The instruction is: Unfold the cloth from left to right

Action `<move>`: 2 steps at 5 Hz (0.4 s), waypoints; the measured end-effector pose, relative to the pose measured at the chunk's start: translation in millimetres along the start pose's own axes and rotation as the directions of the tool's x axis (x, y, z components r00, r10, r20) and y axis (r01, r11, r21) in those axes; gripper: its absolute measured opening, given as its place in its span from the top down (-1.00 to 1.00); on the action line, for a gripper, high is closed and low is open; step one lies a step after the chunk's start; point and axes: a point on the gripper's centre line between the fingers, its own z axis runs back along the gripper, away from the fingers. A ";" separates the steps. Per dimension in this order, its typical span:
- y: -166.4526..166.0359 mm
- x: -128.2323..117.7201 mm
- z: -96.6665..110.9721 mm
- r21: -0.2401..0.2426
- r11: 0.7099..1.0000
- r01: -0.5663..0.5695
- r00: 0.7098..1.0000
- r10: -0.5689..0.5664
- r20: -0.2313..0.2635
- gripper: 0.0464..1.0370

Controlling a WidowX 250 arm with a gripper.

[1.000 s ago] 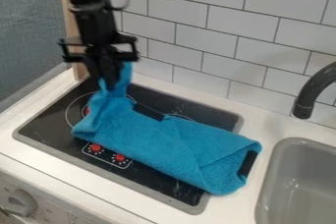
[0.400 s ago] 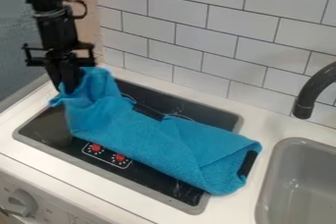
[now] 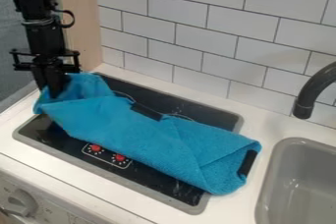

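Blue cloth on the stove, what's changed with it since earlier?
The black pincer moved left and lower, drawing the blue towelling cloth's left end past the black flat cooktop's edge. Whether it still grips is unclear. The folded right end stayed put.

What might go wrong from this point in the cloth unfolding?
The tool sits at the left end of the cloth, which is bunched around it, so pulling away might drag that end along or leave it crumpled.

The right end is folded over itself, so opening only the left side would probably leave the job incomplete.

The near edge lies close to the red markings on the cooktop and could slide over them if the cloth shifts.
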 end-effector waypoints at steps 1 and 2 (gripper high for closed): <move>7.0 3.4 -6.7 0.030 1.000 -0.003 1.000 0.004 -0.021 0.94; 9.2 7.4 -10.8 0.027 0.999 -0.018 0.999 0.019 -0.034 0.61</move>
